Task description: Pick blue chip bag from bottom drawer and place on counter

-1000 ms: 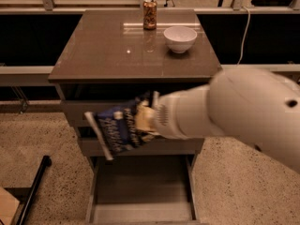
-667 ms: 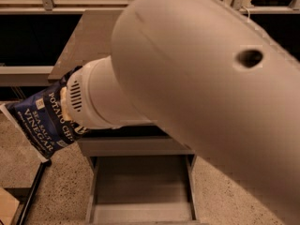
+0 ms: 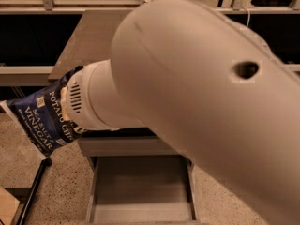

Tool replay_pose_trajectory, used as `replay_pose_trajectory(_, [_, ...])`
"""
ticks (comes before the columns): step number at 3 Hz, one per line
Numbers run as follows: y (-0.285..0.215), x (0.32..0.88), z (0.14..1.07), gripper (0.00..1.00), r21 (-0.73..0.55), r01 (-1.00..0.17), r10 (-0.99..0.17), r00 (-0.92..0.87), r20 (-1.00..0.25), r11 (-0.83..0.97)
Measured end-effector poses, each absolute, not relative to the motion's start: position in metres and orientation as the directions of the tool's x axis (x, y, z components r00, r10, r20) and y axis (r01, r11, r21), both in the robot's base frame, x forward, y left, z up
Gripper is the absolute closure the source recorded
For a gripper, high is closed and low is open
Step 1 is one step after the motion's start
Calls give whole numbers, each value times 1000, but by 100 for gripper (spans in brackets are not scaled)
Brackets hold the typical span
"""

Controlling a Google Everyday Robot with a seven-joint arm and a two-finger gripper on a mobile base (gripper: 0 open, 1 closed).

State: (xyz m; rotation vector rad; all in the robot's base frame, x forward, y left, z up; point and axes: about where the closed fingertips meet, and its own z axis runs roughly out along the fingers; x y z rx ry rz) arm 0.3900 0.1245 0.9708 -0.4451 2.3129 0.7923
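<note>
the blue chip bag point(image 3: 40, 121) is a small dark navy snack bag with a crinkled skin. its white lettering runs on a slant, and "potato chi", "sea salt &" and "vinegar" can be read. a small pale square label sits near its upper edge, and its far left corner shows a pale seam. it is tilted, its lower end pointing down and to the left.

the bottom drawer point(image 3: 91, 191) stands pulled out under the cabinet, and its inside shows plain grey floor and walls. above it a closed drawer front point(image 3: 122, 146) shows as a grey-brown band. only the left part of the counter point(image 3: 89, 36) can be seen, since the big white arm point(image 3: 201, 102) covers the rest.

the bag hangs in the air at the end of the arm. it presses against the ribbed white wrist collar point(image 3: 82, 102) and sticks out to the left of it. it is left of the cabinet, past the counter's left edge and below the counter top, over the speckled floor point(image 3: 18, 163). it is well apart from the open drawer. the gripper point(image 3: 65, 112) sits at the tip of the wrist right against the bag, with only a pale sliver showing beside the collar. it is clamped on the bag. a black pole point(image 3: 33, 191) leans below the bag.
</note>
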Motion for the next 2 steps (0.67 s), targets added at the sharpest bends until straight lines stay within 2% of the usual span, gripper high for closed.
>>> replay_pose_trajectory(2, [89,450,921,100,553,-435,45,-756,-653,711])
